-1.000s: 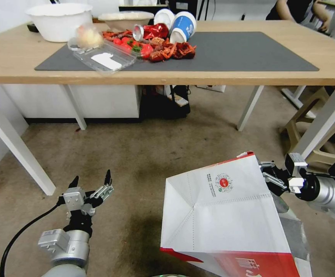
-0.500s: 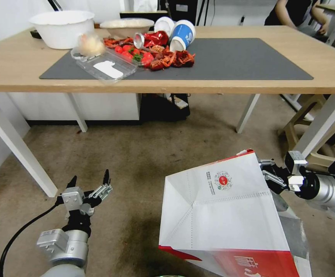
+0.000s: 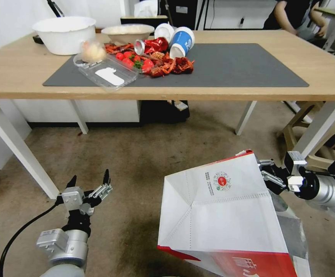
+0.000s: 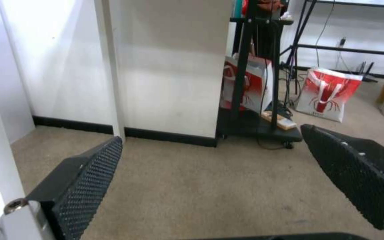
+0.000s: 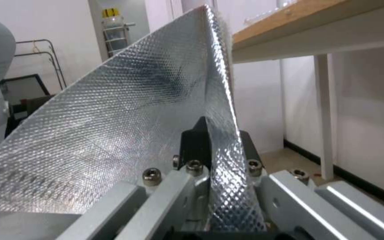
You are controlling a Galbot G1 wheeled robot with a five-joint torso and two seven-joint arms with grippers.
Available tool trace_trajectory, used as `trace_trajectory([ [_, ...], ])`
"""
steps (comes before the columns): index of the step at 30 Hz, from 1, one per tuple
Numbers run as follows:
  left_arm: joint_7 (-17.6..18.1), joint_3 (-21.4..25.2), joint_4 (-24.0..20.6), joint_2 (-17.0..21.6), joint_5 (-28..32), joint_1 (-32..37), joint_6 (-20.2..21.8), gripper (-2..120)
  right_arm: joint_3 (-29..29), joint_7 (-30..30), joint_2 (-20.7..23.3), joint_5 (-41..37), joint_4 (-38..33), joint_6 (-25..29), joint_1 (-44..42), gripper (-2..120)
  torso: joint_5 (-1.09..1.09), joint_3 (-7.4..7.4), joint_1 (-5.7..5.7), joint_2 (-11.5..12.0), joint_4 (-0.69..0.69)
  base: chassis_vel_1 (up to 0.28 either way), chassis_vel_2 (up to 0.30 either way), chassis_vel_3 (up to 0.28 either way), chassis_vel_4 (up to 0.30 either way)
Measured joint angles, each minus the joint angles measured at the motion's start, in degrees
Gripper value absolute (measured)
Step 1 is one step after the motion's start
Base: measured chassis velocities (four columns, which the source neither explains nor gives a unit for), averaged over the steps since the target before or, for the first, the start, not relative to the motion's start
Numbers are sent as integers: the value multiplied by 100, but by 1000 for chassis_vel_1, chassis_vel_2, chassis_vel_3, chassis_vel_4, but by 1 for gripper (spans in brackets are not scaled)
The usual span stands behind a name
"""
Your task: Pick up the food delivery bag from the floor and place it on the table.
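The food delivery bag [image 3: 221, 215], white with a red base and a small round red logo, hangs tilted above the carpeted floor [image 3: 144, 161] at the lower right of the head view. My right gripper [image 3: 266, 177] is shut on its upper edge; the right wrist view shows the bag's silver foil lining [image 5: 125, 126] pinched between the fingers [image 5: 195, 140]. My left gripper [image 3: 90, 180] hovers open over the floor at the lower left, with nothing between its black pads [image 4: 90, 180]. The light-wood table [image 3: 13, 73] with its dark grey mat [image 3: 244, 65] stands ahead.
The mat's left part holds crayfish shells [image 3: 167, 65], tomatoes, a clear plastic tray [image 3: 107, 73] and two tipped cups [image 3: 180, 40]; white bowls [image 3: 64, 34] stand beyond the mat. White table legs [image 3: 17, 154] stand left and right. A beige stool [image 3: 313, 127] is at the right. Red bags [image 4: 327, 93] sit beyond the table.
The head camera has tilted, so the table sits lower in the picture. The bag stays in my right gripper at about the same place. The left gripper has not moved.
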State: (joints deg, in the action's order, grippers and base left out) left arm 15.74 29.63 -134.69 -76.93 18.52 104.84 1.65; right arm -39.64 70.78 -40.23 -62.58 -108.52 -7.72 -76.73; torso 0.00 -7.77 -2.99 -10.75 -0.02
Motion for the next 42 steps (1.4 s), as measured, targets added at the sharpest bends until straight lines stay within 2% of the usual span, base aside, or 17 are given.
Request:
trace_trajectory([
  [8,22,-1,13,5,-40,-7,-11,100,31,-4,11,25,20,19,41,0,0,-206,-59,-265,0,0,0,0,0],
  [19,16,-7,10,0,-50,-5,-10,100,43,-5,12,41,22,30,53,0,0,-410,-139,-551,0,0,0,0,0],
  [38,5,-8,-17,-9,-83,18,-14,100,-12,-6,32,41,-12,31,33,0,0,-540,-196,-736,0,0,0,0,0],
  [42,0,-12,-26,-19,-95,25,-21,100,-18,-4,33,41,-33,31,20,0,0,-604,-223,-825,1,0,0,0,0],
])
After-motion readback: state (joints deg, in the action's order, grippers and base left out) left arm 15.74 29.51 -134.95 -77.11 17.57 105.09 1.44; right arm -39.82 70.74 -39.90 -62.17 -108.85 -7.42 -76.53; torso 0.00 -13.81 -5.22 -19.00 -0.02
